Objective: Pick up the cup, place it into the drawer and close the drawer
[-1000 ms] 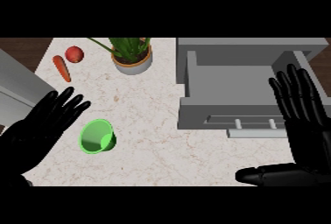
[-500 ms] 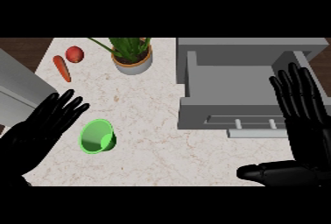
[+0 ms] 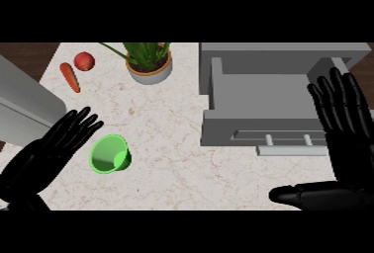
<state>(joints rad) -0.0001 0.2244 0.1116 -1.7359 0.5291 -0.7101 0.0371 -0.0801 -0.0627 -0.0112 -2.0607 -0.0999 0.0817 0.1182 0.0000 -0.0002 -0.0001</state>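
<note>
A green cup (image 3: 110,154) stands upright on the marble counter (image 3: 168,123), its mouth facing up toward the view. My left hand (image 3: 45,158) is open with straight fingers just left of the cup, fingertips near its rim. A grey drawer (image 3: 270,106) stands pulled open at the right, its handle (image 3: 288,143) on the front face. My right hand (image 3: 343,133) is open, fingers pointing up over the drawer's right side, thumb stretched left along the lower edge.
A potted plant (image 3: 150,62) stands at the back of the counter. A carrot (image 3: 70,76) and a red tomato (image 3: 85,61) lie at the back left. A grey appliance (image 3: 22,106) borders the left side.
</note>
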